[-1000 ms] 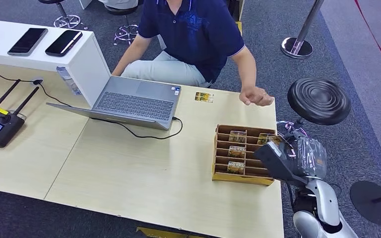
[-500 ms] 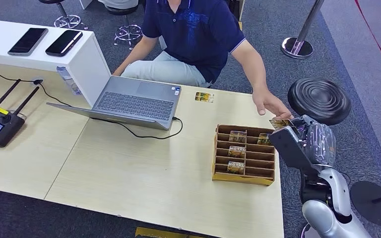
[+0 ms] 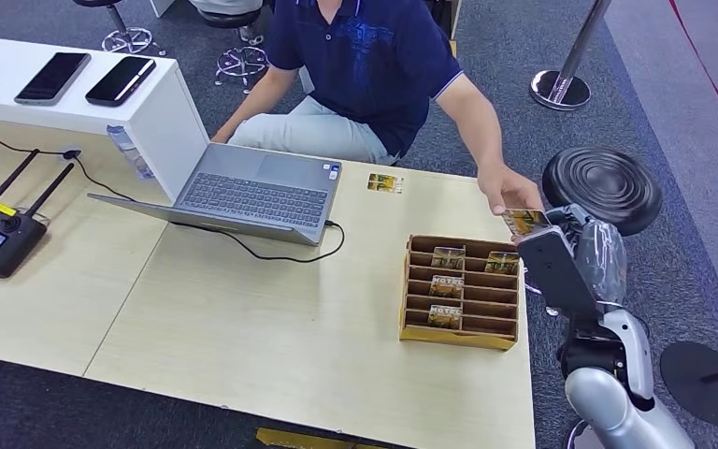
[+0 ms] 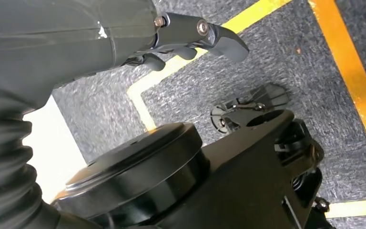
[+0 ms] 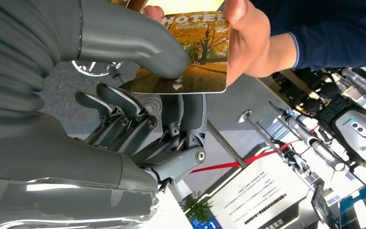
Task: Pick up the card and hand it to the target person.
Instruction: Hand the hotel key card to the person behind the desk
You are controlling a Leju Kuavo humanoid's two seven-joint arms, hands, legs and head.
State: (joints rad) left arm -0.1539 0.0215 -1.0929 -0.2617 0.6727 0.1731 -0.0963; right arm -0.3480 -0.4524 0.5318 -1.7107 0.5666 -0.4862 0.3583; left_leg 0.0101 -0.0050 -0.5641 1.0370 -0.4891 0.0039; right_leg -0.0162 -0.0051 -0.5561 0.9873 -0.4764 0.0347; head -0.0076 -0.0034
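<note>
Grey carpet floor (image 3: pixel 673 112) with a red line at upper right; pale wooden desk (image 3: pixel 271 327) across the centre; round black stool (image 3: pixel 601 189) at right; chrome stanchion base (image 3: pixel 561 89) above it

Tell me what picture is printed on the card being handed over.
Golden autumn trees under the word HOTEL on the card, clearest in the right wrist view.

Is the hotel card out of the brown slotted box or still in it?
Out. The printed hotel card is pinched by the robot's right hand, and the person's hand grips its other edge.
</note>
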